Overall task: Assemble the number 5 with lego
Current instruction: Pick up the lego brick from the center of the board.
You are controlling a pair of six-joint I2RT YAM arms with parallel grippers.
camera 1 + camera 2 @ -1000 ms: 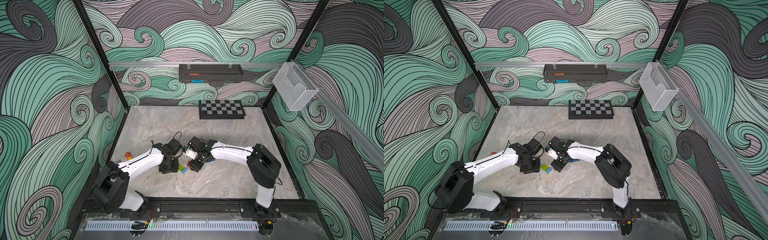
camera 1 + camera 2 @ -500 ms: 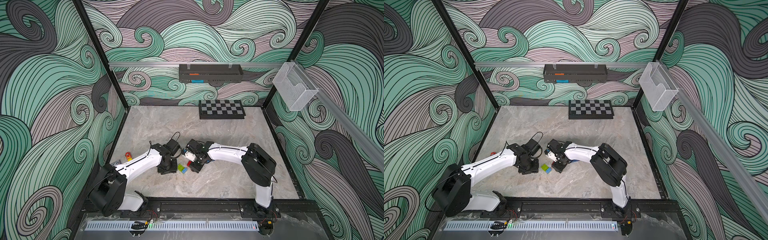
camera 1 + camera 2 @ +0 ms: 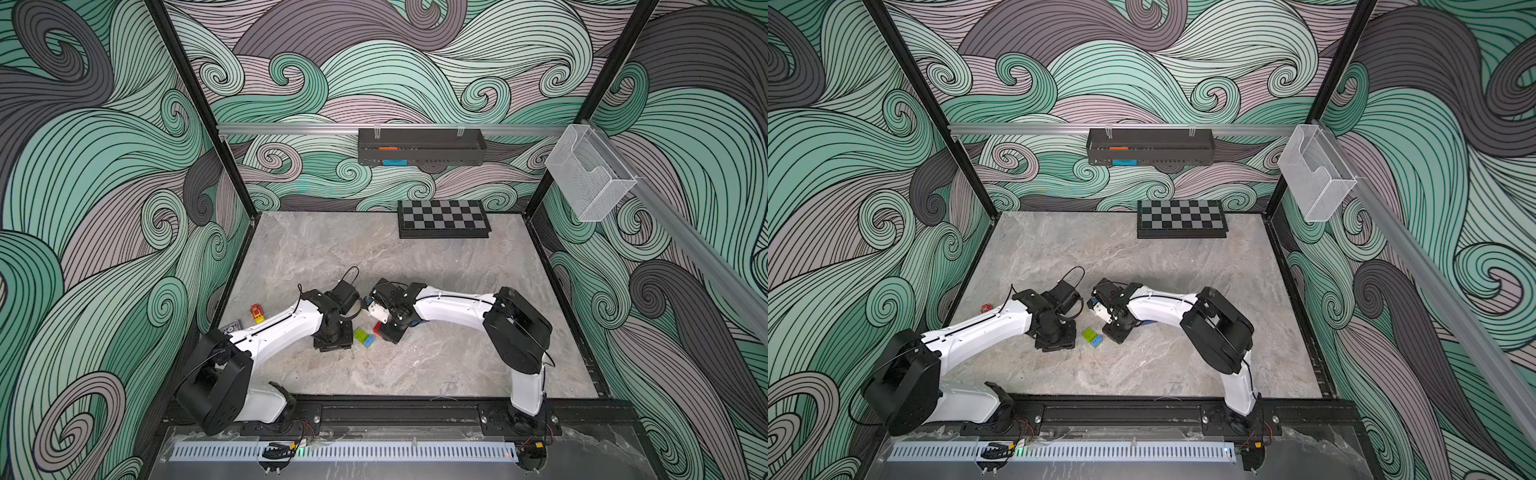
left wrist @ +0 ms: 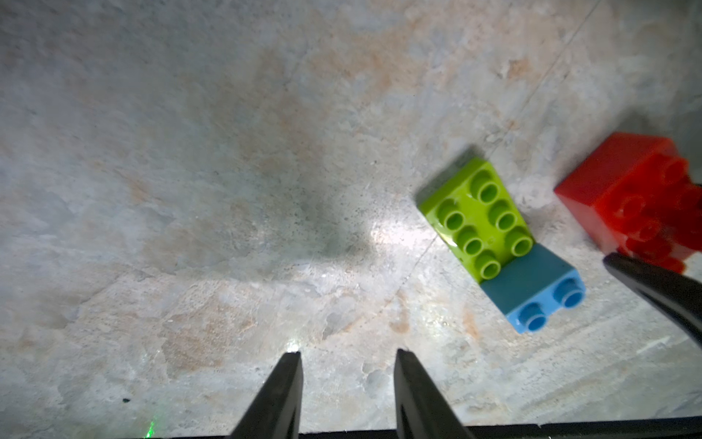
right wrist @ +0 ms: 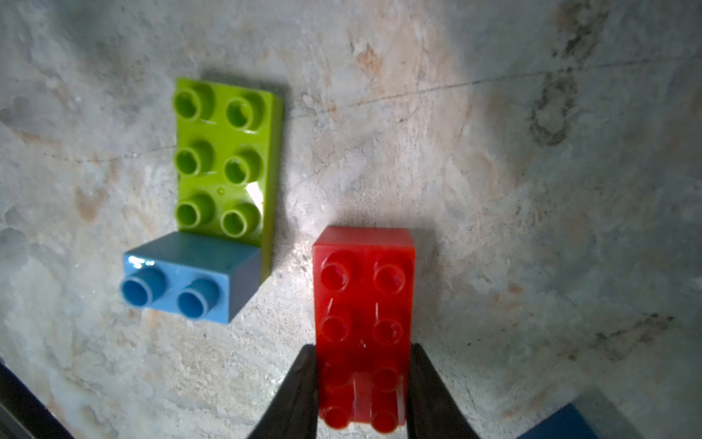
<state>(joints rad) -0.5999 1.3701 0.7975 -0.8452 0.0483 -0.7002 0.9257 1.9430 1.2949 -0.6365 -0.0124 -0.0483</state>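
Enclosed robot test cell (image 3: 232, 174), lab

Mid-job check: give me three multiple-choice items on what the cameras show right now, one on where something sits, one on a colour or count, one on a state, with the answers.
1. Where is the light blue brick?
A. on the chessboard
B. joined at one end of the lime green brick
C. inside the wall tray

2. How many studs show on top of the lime green brick?
A. two
B. six
C. ten

3. What is the right claw doing?
A. standing either side of the red brick, fingers against its sides
B. hanging far above the table
C. closed on the toy car

Answers: B, the right wrist view shows the two bricks joined end to end; B, two rows of three are visible; A, the right wrist view shows a dark finger on each side of the red brick.
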